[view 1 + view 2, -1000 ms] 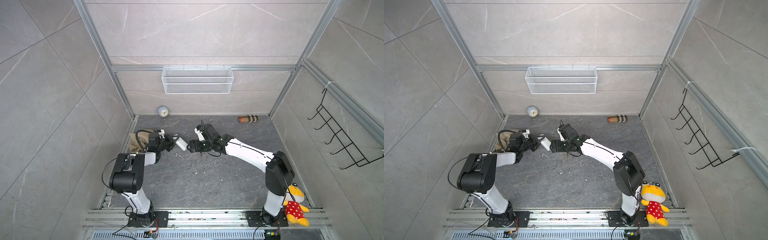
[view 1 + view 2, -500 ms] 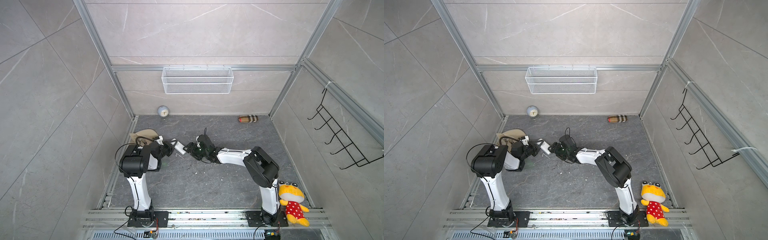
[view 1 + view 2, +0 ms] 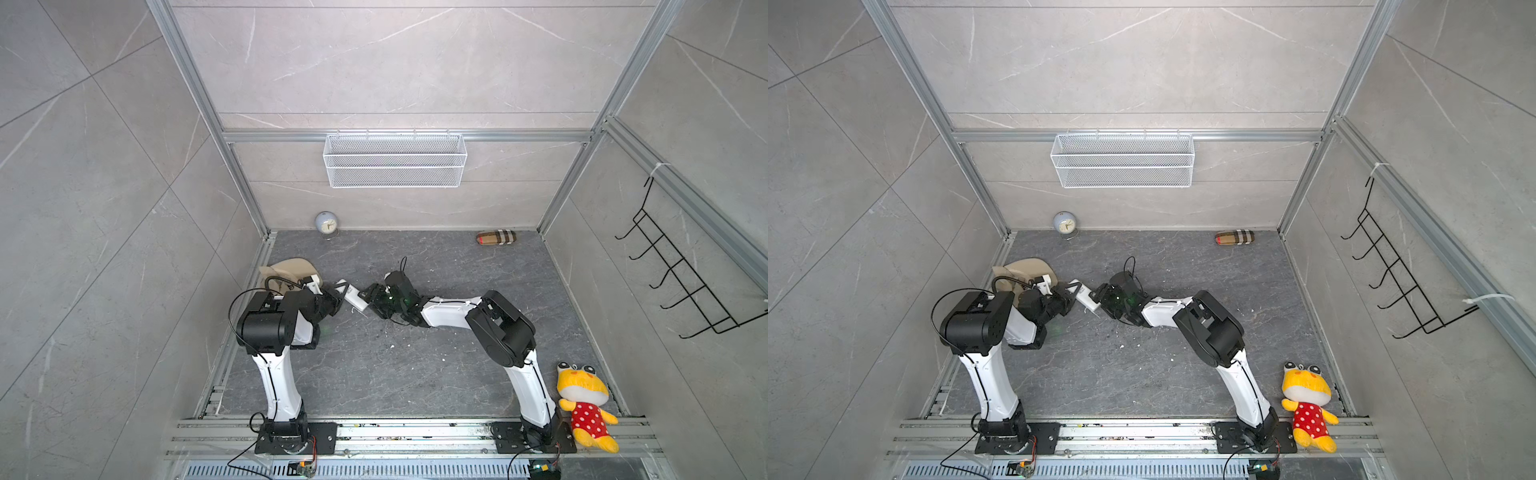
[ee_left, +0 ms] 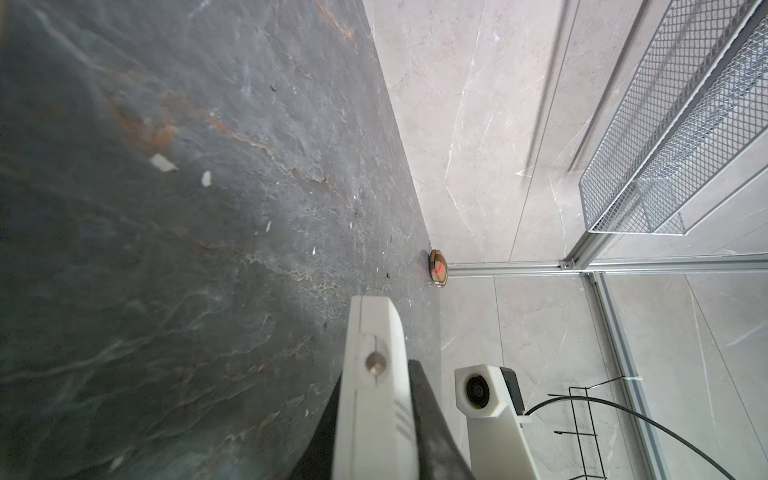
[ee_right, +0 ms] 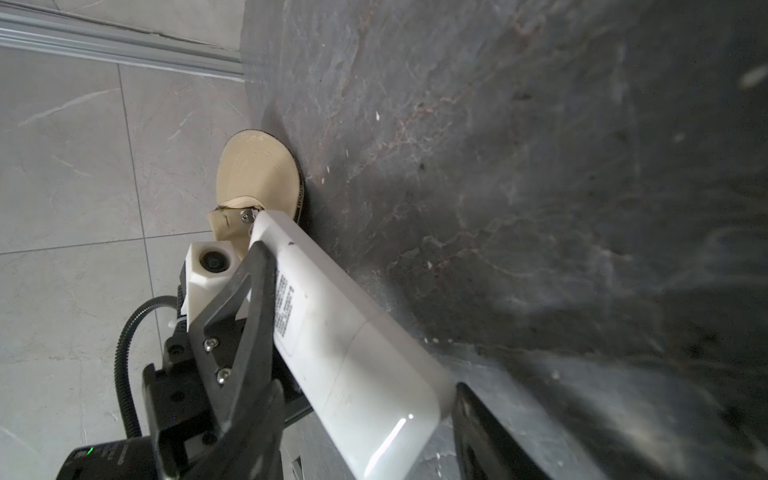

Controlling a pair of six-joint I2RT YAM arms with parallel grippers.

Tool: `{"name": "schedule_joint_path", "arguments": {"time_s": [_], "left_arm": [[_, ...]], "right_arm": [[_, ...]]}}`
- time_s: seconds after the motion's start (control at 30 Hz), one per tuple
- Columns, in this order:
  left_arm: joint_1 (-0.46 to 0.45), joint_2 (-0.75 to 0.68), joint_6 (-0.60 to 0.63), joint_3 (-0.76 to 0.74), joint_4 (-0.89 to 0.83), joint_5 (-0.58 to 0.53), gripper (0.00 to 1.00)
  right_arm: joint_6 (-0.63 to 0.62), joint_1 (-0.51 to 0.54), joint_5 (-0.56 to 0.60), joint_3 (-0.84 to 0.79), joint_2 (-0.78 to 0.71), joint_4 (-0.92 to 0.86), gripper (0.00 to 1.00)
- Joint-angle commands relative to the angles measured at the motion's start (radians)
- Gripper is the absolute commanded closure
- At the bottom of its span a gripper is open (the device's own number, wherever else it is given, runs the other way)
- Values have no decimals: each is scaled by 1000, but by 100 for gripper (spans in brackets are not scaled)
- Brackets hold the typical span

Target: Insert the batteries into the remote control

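Note:
The remote control (image 3: 352,293) (image 3: 1086,296) is a white oblong held off the dark floor at mid-left in both top views. My left gripper (image 3: 336,298) (image 3: 1070,297) is shut on one end of it; the left wrist view shows its dark fingers (image 4: 424,399) pressed on both sides of the white body (image 4: 374,399). My right gripper (image 3: 368,296) (image 3: 1099,297) stands open around the opposite end. In the right wrist view that rounded end (image 5: 353,353) lies between the jaws with a gap on one side. The batteries are out of view.
A beige cap (image 3: 286,268) lies behind the left arm by the left wall. A round clock (image 3: 326,222) and a plaid pouch (image 3: 496,238) sit along the back wall. A yellow plush toy (image 3: 584,399) lies at front right. White specks dot the floor.
The right gripper has moved left onto the remote's free end and its jaws have narrowed around it. Both arms have shifted, elbows drawn toward the middle. The left gripper stays shut on the remote.

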Motion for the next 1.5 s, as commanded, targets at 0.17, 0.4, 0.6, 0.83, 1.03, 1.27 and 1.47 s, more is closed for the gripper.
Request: {"name": "schedule_joint_path", "arguments": {"time_s": [0.17, 0.4, 0.6, 0.83, 1.03, 1.27, 1.47], "left_arm": [[-5, 2, 54, -43, 94, -71, 100], [-5, 0, 58, -60, 95, -104, 100], [-5, 15, 44, -64, 93, -128, 100], [-4, 20, 7, -55, 94, -111, 100], [-1, -8, -24, -64, 96, -102, 100], [1, -17, -30, -70, 93, -101, 100], [7, -27, -32, -75, 94, -102, 100]], "right_arm": [[52, 36, 82, 4, 33, 31, 40], [92, 55, 103, -4, 53, 62, 40], [114, 78, 137, -11, 49, 52, 39], [141, 88, 171, -23, 56, 63, 32], [150, 87, 189, -17, 50, 70, 42], [108, 88, 191, 7, 35, 18, 48], [99, 85, 185, 38, 48, -6, 47]]}}
